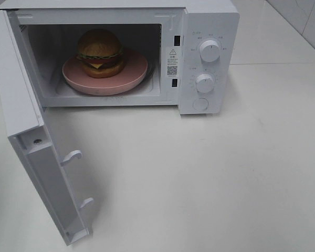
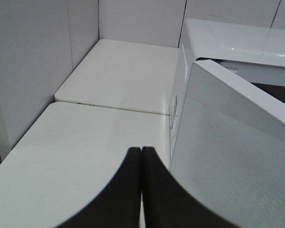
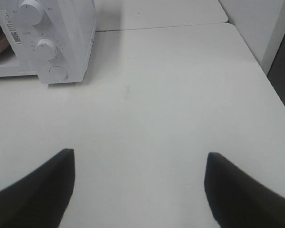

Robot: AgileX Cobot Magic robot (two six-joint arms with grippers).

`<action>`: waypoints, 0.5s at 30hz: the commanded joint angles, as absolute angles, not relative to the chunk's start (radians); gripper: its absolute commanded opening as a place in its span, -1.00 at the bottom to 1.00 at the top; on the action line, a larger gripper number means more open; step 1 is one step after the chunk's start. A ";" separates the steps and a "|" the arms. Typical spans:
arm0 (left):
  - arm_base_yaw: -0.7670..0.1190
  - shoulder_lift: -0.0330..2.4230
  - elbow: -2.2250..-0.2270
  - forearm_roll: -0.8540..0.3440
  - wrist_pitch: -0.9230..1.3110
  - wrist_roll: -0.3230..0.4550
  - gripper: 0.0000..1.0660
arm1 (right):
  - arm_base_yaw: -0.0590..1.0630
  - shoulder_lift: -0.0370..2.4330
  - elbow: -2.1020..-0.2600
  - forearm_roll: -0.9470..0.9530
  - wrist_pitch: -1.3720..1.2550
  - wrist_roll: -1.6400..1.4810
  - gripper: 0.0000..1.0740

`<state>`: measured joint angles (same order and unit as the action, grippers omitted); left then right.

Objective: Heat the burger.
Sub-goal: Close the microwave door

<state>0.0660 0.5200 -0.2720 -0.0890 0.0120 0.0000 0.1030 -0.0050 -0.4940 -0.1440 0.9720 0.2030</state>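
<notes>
- The left end effector [image 2: 141, 153] is closed. Its two dark fingers [image 2: 128, 190] are pressed flat together with nothing between them. It sits just beside the outer, dotted face of the microwave's door [image 2: 237, 156]; whether it touches that face cannot be told.
- The right end effector [image 3: 140, 159] is open wide and holds nothing. Its fingers [image 3: 38, 190] are well apart over the white worktop [image 3: 156, 95], out in front of the microwave [image 3: 61, 42] on its control-panel side.
- The door stands wide open on the microwave's hinge side and reaches forward from it. Two white hooks [image 1: 72, 156] stick out of its inner edge.
- On the microwave's front panel a round button [image 1: 200, 104] sits lowest, with the lower knob [image 1: 205, 83] above it and the upper knob [image 1: 209, 51] above that.
- A label [image 1: 172, 63] with a warning triangle and a square code sits on the strip between the panel and the microwave's cavity.
- Inside the microwave a pink plate [image 1: 134, 71] lies flat on the cavity floor and fills most of its width.
- The burger [image 1: 100, 52] stands upright on the plate, toward the plate's back edge and deep in the microwave. Its glossy brown bun is on top, and green, red and dark layers show at the side.
</notes>
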 commanded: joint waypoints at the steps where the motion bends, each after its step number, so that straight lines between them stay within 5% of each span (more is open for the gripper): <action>1: 0.071 0.540 -0.239 -0.096 -0.133 -0.008 -1.00 | 0.096 -0.031 -0.492 -0.143 0.967 0.199 0.37; 11: 0.071 0.676 -0.172 -0.036 -0.373 -0.011 -1.00 | 0.096 -0.031 -0.492 -0.143 0.967 0.199 0.37; 15: 0.071 0.772 -0.163 0.069 -0.456 -0.094 -1.00 | 0.096 -0.031 -0.492 -0.143 0.967 0.199 0.37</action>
